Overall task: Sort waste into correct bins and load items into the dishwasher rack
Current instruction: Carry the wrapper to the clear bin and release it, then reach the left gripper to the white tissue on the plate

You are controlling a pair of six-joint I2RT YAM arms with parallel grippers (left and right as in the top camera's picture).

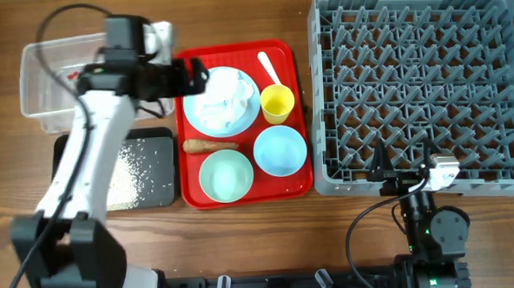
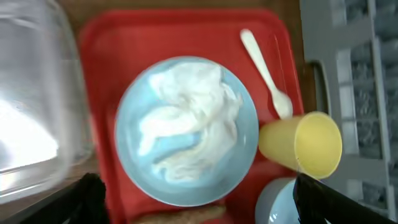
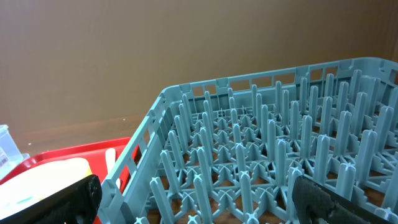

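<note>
White tissue (image 1: 222, 100) pickup in hand.
Clear tub (image 1: 37, 80) far left; left gripper (image 1: 200, 80) spread wide over the tissue on the blue plate (image 1: 250, 120); right gripper (image 1: 403, 165) wide too, by the rack (image 1: 318, 98). Next, probably: lower, pinch, carry to tub.

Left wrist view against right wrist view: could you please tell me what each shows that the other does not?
Only the left wrist view shows the tissue heaped on the plate. Only the right wrist view clearly shows the rows of upright pegs inside the rack. Both show the red tray and part of the rack's wall.
</note>
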